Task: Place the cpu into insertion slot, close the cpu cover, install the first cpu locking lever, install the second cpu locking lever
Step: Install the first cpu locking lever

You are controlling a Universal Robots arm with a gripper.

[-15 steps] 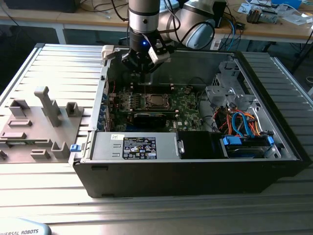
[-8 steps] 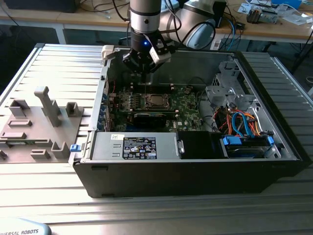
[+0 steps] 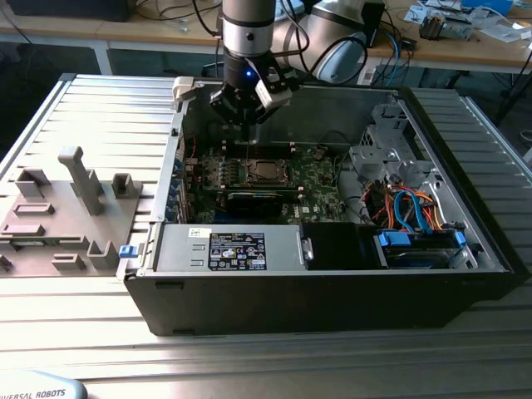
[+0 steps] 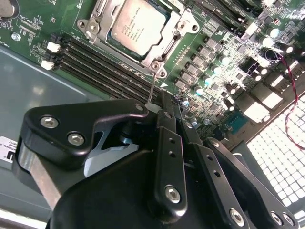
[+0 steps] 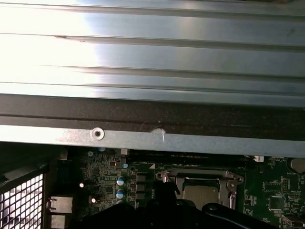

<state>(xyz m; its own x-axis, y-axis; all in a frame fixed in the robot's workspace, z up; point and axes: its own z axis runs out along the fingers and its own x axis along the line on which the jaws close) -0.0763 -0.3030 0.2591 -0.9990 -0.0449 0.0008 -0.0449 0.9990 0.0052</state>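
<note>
Open computer case (image 3: 332, 274) on ribbed metal bench: chip (image 4: 138, 29) sits in socket under closed metal cover (image 4: 178, 36), gripper (image 4: 159, 107) pinched together on thin wire lever (image 4: 152, 90), likely springy, slippery, best held near its free end.

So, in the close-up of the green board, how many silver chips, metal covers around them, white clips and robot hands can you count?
cpu: 1
cover: 1
white clips: 2
hand: 1
Total: 5
</note>
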